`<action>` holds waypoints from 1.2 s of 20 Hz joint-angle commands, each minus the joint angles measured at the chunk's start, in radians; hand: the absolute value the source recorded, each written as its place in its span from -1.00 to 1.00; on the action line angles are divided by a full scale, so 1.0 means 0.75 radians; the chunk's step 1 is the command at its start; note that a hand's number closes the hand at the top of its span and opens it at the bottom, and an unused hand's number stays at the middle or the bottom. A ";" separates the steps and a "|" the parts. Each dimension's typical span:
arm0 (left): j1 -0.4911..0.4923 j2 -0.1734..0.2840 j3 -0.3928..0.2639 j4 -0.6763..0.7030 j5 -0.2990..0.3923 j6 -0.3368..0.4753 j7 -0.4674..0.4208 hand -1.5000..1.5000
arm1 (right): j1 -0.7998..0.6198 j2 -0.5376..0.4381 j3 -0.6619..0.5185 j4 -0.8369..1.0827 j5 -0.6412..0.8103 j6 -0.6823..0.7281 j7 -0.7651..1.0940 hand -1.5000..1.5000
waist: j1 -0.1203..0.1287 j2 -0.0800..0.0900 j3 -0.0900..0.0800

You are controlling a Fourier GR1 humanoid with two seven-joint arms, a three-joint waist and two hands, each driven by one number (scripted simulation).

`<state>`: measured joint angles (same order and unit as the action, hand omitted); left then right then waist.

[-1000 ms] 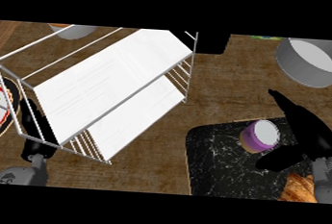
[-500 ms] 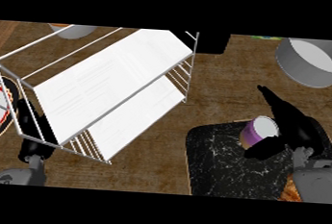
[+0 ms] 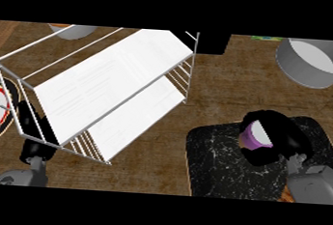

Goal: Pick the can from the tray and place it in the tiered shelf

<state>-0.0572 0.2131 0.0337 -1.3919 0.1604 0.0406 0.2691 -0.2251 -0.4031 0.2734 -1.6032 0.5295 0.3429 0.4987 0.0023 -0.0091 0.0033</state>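
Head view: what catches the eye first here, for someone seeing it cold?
The big white wire tiered shelf stretches slantwise across the left and middle of the counter. At the lower right, the right hand curls round a purple can over the black marbled tray. A grey pot sits at the upper right, and the left hand shows by the shelf's lower left corner, beside a plate at the left edge.
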 commanded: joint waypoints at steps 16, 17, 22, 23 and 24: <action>0.019 0.007 0.031 0.070 0.007 -0.044 0.020 0.00 | 0.044 0.483 0.885 -0.486 0.181 0.093 -0.074 1.00 | 0.004 0.004 -0.006; 0.024 0.006 0.035 0.105 -0.003 -0.050 -0.017 0.00 | 0.029 0.493 0.894 -0.494 0.208 0.078 -0.077 1.00 | -0.002 0.008 -0.006; 0.041 -0.040 0.006 0.039 -0.017 -0.003 0.032 0.00 | -0.038 0.532 0.893 -0.887 0.197 0.082 0.191 1.00 | -0.019 -0.001 -0.006; 0.009 -0.020 0.000 0.003 -0.015 -0.008 0.091 0.00 | -0.081 0.532 0.783 -0.885 0.157 0.092 0.175 1.00 | -0.014 0.004 -0.005; 0.051 -0.003 0.033 0.053 0.006 -0.051 0.004 0.00 | -0.101 0.532 0.821 -0.954 0.153 0.084 0.300 1.00 | -0.016 0.001 -0.008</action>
<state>-0.0473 0.2131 0.0540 -1.3964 0.1566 0.0196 0.2791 -0.2721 -0.0742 0.8631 -2.1200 0.6724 0.4033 0.5659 -0.0044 -0.0131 0.0058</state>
